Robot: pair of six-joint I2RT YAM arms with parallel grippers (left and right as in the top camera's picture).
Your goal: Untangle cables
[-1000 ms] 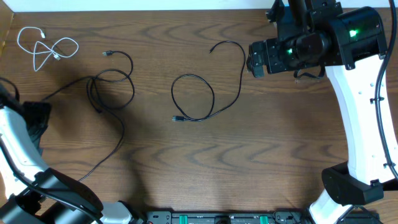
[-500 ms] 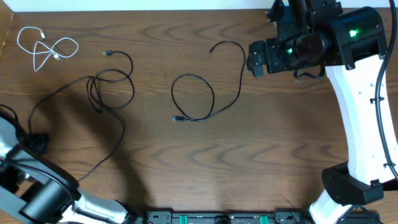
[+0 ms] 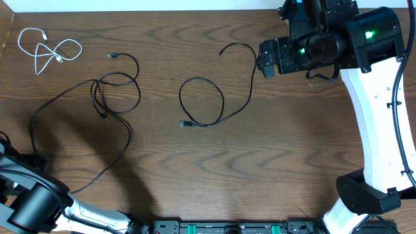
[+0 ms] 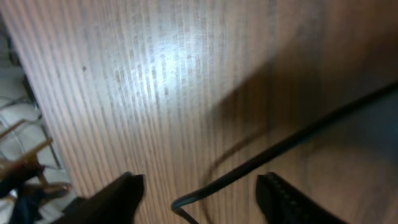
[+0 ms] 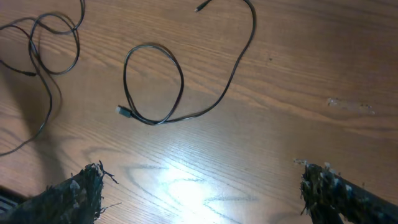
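partly done, by my reading. the white cable (image 3: pixel 49 47) lies by itself in loose loops, well to the upper left of the tangle (image 3: pixel 101 84), touching nothing black. a second black cable (image 3: pixel 223 107) lies apart to the right of the tangle: one open loop with a curving tail.

what is left is the tangle itself, where black loops lie over one another. a plug end sits just above them, one strand sweeps out left and another runs down below. whether it is one cord or two i cannot tell.

the left end effector (image 4: pixel 199 196) sits far below and left of the tangle with its fingers spread. a thin black strand (image 4: pixel 292 140) passes between them, and it looks unpinched.

the right end effector (image 5: pixel 208 193) hangs spread and empty over the desk (image 3: pixel 292 149), right of the tangle beyond the second cable. the overlapping loops look like the only obstacle.
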